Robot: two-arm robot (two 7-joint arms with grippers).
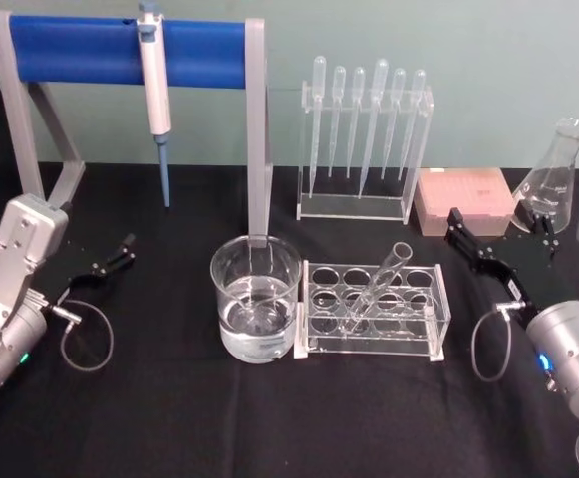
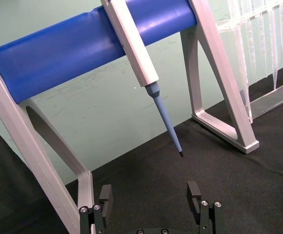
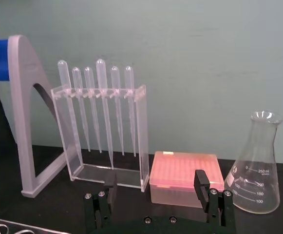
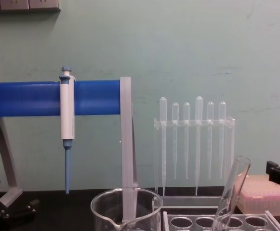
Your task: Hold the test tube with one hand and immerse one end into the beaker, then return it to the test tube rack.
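Test tube [image 1: 378, 285] leans in its rack [image 1: 373, 310], at 3 o'clock of the beaker [image 1: 255, 297]. Left gripper [image 1: 110, 261] and right gripper [image 1: 499, 235]: jaws released, apart from both.

Flask [image 3: 255, 168] scale: 250 ml (200, 150, 100)

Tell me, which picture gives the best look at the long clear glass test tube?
The head view: the long clear glass test tube shows whole there, leaning tilted in its clear plastic rack beside the wide glass beaker. The chest view catches only the tube's upper part from the side.
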